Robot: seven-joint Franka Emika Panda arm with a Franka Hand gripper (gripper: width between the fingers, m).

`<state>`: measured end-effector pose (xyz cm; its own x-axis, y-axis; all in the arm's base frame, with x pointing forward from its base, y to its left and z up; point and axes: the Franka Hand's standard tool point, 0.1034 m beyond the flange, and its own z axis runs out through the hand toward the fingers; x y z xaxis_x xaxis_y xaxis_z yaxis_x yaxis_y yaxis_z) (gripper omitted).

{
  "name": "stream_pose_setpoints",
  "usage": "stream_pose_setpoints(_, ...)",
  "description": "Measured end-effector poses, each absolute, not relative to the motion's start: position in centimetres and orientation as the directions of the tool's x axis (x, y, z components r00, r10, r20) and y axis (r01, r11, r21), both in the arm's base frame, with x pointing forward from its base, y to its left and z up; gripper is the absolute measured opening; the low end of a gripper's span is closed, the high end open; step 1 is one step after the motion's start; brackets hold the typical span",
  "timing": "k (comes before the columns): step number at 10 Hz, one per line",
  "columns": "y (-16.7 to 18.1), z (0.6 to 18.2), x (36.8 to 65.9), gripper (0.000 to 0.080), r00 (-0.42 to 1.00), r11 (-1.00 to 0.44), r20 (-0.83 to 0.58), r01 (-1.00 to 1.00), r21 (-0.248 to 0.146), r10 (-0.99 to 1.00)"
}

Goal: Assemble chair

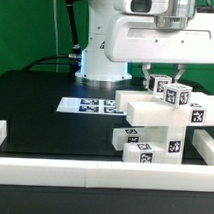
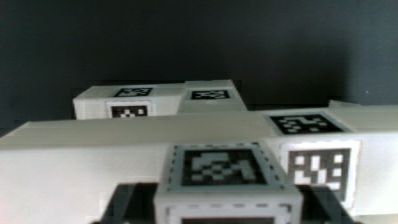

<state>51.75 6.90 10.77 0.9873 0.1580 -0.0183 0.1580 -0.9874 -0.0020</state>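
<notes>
in the exterior view the gripper (image 1: 167,85) sits clenched on a small tagged block (image 1: 178,95) atop the stacked chair parts (image 1: 154,125), beside the marker board (image 1: 88,104). in the wrist view that block (image 2: 226,170) fills the space between the fingers, so i judge a square, firm hold matters before lifting.

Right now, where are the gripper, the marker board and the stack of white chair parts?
gripper (image 1: 164,81), exterior view, between its fingertips.
marker board (image 1: 87,104), exterior view, its flat top.
chair parts (image 1: 155,115), exterior view, front of a middle block.

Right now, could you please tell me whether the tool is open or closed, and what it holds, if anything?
Tool: closed on a small tagged white chair block at the top of the stacked parts.
</notes>
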Motion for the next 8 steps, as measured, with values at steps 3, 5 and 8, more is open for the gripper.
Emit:
stream_pose_setpoints(3,6.89,10.71,51.73,0.0275,0.999,-0.999,-0.019,-0.037,0.001,-0.037)
stream_pose_setpoints(5,6.73,10.64,51.72,0.0275,0.981,-0.981,-0.022,-0.192,0.006,-0.193)
stream_pose_setpoints(8,6.33,10.64,51.8,0.0275,0.887,-0.888,-0.023,-0.46,0.001,-0.46)
